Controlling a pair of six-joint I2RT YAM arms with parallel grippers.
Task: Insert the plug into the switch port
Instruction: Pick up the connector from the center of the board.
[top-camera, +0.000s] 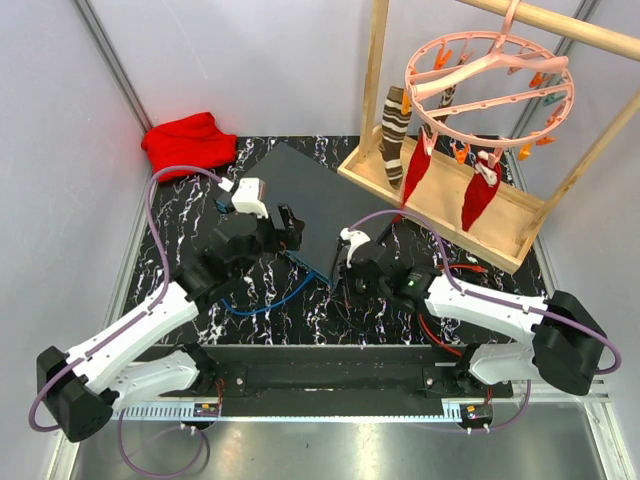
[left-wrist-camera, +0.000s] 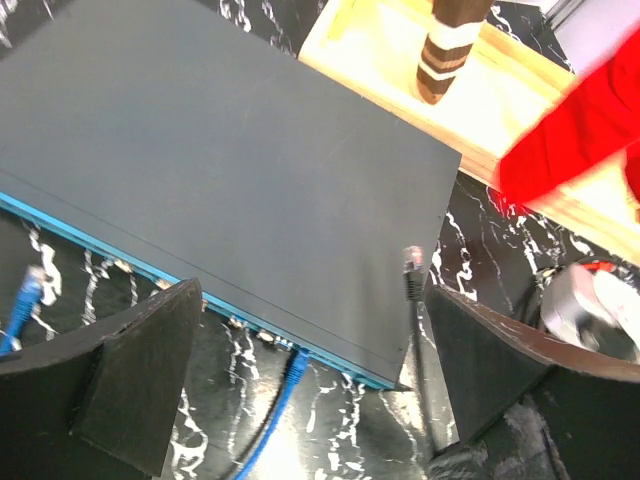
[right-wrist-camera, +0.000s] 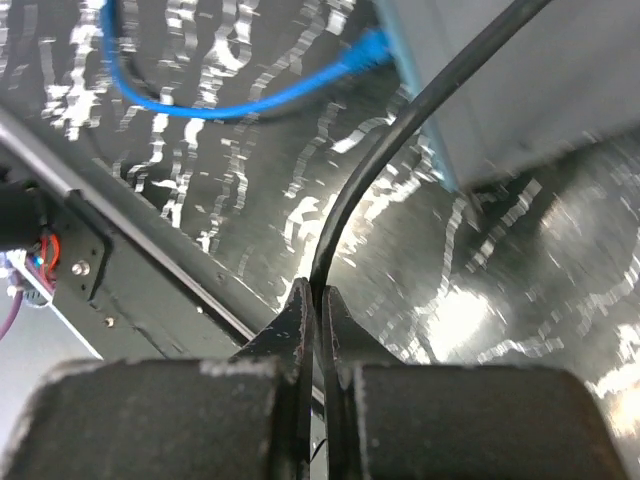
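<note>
**Step in hand:** plug gripped by its lead, not yet in a socket.
- Right claw (right-wrist-camera: 312, 290): pressed together, pinching the black cable (right-wrist-camera: 350, 190) behind the plug (left-wrist-camera: 412, 262).
- Plug: held up ahead of the open left claw.
- Left claw (left-wrist-camera: 315, 350): spread wide over the teal front edge, holding nothing.

**Next move, judged:** turn the plug to face a free socket and push it in level.

**Surface:** black marbled table (top-camera: 180, 250).

**Room:** grey walls, wooden rack (top-camera: 375, 80), red cloth (top-camera: 188, 142).

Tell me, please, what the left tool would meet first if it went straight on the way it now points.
Most likely the black cable's plug end, held up ahead of the open left tool. Depth is unclear, though.
</note>
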